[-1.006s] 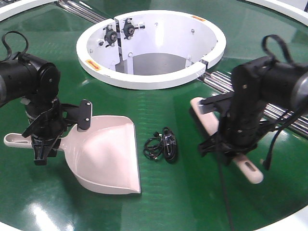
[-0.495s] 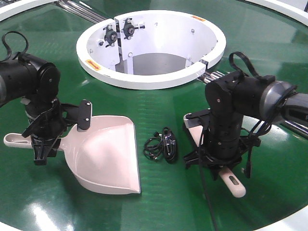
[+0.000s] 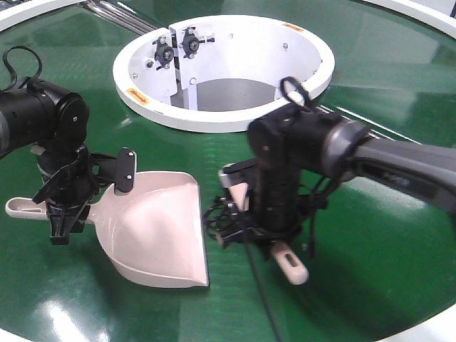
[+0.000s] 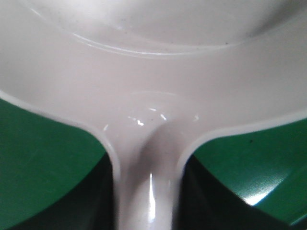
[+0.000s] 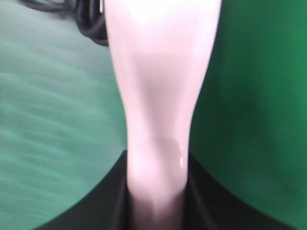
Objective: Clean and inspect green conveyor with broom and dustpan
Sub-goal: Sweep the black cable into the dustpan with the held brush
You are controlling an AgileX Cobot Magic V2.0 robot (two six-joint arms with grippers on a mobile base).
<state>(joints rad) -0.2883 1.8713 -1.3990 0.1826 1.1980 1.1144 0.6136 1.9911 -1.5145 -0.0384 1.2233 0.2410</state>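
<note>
Beige-pink plastic scoop dustpan (image 3: 160, 231) lies on the glossy dark-green round conveyor belt (image 3: 385, 92), front-left of its white ring opening (image 3: 214, 117), mouth facing right. L pincer (image 3: 63, 217) is clamped on its long handle. R pincer (image 3: 274, 231) grips the slim beige-pink plastic broom (image 3: 291, 265) mid-handle, head end near the dustpan mouth. Tangled black cable (image 5: 91, 24) lies btwn the two.

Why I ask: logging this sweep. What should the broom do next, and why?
Probably sweep the broom, in the right gripper, slightly toward the dustpan: the black cable bundle lies between them, near the dustpan's mouth, and the left gripper holds the dustpan on the green conveyor.
</note>
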